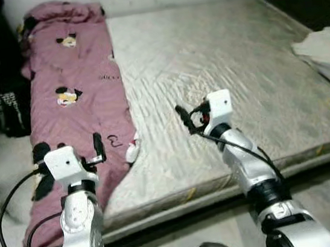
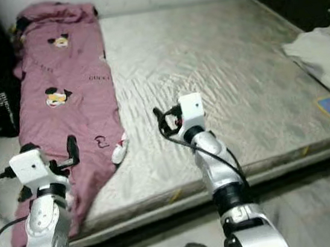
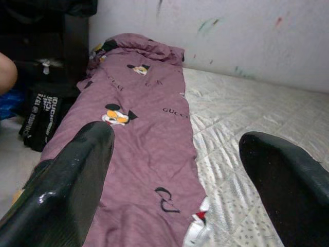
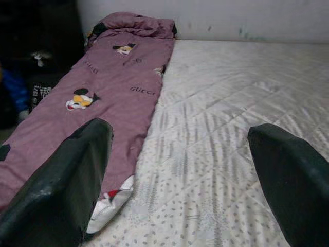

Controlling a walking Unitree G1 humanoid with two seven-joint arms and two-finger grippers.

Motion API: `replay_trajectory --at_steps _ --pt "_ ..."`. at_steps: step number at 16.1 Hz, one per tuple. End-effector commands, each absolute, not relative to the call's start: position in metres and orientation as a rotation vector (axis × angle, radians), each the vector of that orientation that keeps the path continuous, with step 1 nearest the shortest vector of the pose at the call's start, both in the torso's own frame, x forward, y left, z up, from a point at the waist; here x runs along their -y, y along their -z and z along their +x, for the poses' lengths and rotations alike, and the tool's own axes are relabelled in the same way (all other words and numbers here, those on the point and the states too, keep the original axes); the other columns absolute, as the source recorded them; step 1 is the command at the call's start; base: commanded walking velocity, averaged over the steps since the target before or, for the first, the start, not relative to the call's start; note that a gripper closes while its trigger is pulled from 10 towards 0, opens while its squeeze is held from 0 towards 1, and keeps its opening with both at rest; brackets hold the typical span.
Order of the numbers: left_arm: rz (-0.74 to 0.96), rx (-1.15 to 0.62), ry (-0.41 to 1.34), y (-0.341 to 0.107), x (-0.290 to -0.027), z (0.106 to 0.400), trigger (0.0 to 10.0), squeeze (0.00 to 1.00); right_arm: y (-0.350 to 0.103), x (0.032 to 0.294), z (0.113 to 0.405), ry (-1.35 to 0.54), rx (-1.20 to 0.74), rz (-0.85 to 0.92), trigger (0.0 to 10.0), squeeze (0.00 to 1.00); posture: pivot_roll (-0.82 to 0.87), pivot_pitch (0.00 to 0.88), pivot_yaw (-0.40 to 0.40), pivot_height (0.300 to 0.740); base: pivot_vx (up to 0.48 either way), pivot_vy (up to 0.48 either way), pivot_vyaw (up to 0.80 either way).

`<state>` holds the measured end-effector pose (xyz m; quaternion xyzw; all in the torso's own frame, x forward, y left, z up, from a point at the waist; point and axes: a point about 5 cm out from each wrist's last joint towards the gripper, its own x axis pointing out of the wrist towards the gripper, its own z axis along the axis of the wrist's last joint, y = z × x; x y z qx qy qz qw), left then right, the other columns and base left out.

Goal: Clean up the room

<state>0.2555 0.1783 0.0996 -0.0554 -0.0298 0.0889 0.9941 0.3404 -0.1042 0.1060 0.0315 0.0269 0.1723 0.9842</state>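
**Both Grippers Raised at the Near Edge of the Mattress**

A bare grey quilted mattress (image 1: 218, 61) lies low on the floor, its near edge running just ahead of the robot. Most of its surface is unoccupied. A long mauve cartoon-print blanket (image 1: 76, 98) lies along the mattress's left side, long axis running from the near edge to the far wall, its near end draping over the edge.

The left gripper (image 3: 175, 170) is raised over the blanket's near end, fingers spread apart. The right gripper (image 4: 180, 170) is extended over the bare mattress beside the blanket, fingers spread apart. Pale folded cloth (image 1: 329, 53) lies at the right edge.
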Motion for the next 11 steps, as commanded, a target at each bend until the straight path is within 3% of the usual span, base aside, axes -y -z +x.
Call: replay_trajectory --at_steps 1,3,7,11 --pt "-0.088 0.052 -0.215 -0.0985 -0.1855 0.2533 10.0 0.00 -0.1109 0.0961 0.3416 -0.366 -0.036 0.067 10.0 0.00 -0.03 0.090 -0.068 0.740 0.000 0.472 0.00" --pt "-0.001 0.038 -0.253 -0.0992 -0.1890 0.2526 10.0 0.00 -0.1115 0.0948 0.3412 -0.375 -0.029 0.053 10.0 0.00 -0.03 0.090 -0.065 0.740 0.000 0.000 0.00" --pt "-0.023 0.025 -0.230 -0.0979 -0.1946 0.2476 10.0 0.00 -0.1106 0.0937 0.3418 -0.370 -0.032 0.047 10.0 0.00 -0.02 0.094 -0.064 0.740 0.000 0.000 0.77" --pt "0.004 0.021 -0.219 -0.0986 -0.1919 0.2487 10.0 0.00 -0.1104 0.0935 0.3429 -0.363 -0.037 0.057 10.0 0.00 -0.02 0.095 -0.063 0.740 0.000 0.000 0.00"
